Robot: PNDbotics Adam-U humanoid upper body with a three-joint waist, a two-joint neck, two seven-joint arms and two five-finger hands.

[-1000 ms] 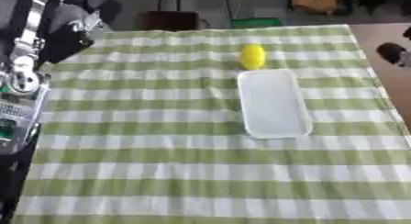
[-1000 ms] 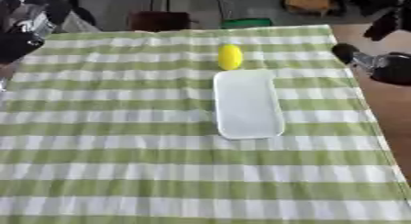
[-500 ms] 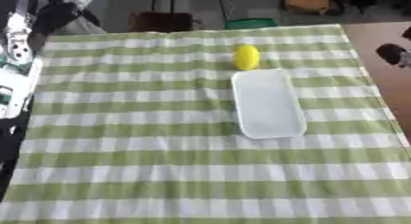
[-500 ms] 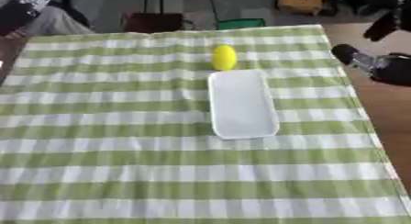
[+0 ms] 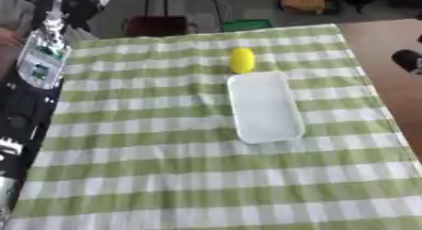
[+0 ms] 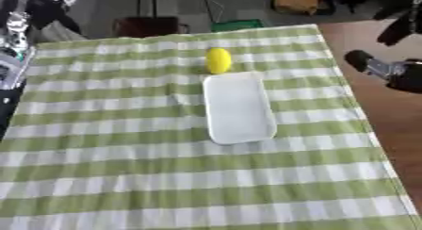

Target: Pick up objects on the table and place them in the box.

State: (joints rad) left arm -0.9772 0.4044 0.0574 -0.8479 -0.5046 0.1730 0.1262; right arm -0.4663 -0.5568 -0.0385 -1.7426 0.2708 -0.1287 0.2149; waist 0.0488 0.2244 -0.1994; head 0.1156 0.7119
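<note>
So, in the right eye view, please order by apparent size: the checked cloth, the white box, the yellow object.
1. Checked cloth, by far the largest.
2. White box.
3. Yellow object, the smallest, lying at the box's far end.

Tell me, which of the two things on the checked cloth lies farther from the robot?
The yellow object. It is small and rounded and lies just past the far short end of the white box, which is long, flat and closer to the robot.
</note>
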